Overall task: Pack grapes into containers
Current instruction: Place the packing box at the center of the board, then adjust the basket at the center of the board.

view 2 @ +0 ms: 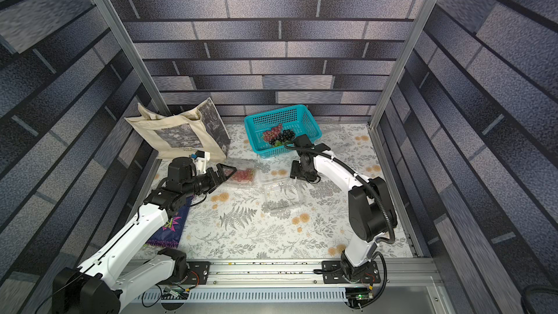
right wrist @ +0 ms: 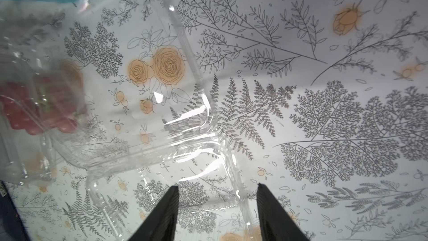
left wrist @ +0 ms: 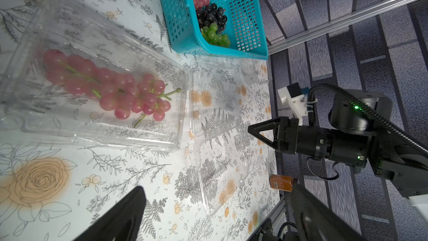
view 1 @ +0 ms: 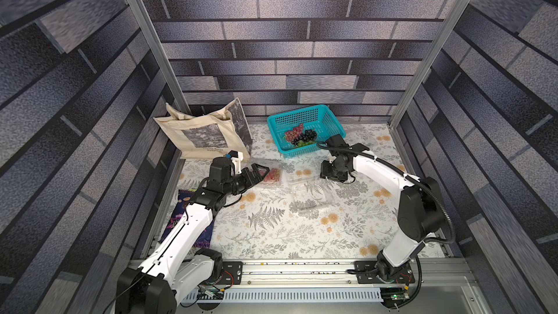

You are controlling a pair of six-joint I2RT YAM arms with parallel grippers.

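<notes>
A bunch of red grapes [left wrist: 108, 89] lies in a clear container [view 1: 273, 183] left of centre. My left gripper [left wrist: 220, 205] hangs open just left of it, nothing between its fingers [left wrist: 129, 214]. An empty clear container [view 1: 311, 199] stands open at centre, its lid [view 1: 299, 176] laid back. My right gripper [right wrist: 217, 195] points down at that container's right side. Its jaws stand apart, with the thin plastic rim [right wrist: 234, 181] passing between them untouched. More grapes [view 1: 302, 137], red, dark and green, sit in the teal basket [view 1: 329, 122].
A beige tote bag [view 1: 205, 134] leans at the back left. A purple snack bag [view 1: 187, 218] lies under the left arm. A small brown bottle [left wrist: 281, 183] lies by the table's right edge. Another clear box [left wrist: 254, 73] sits right of the basket.
</notes>
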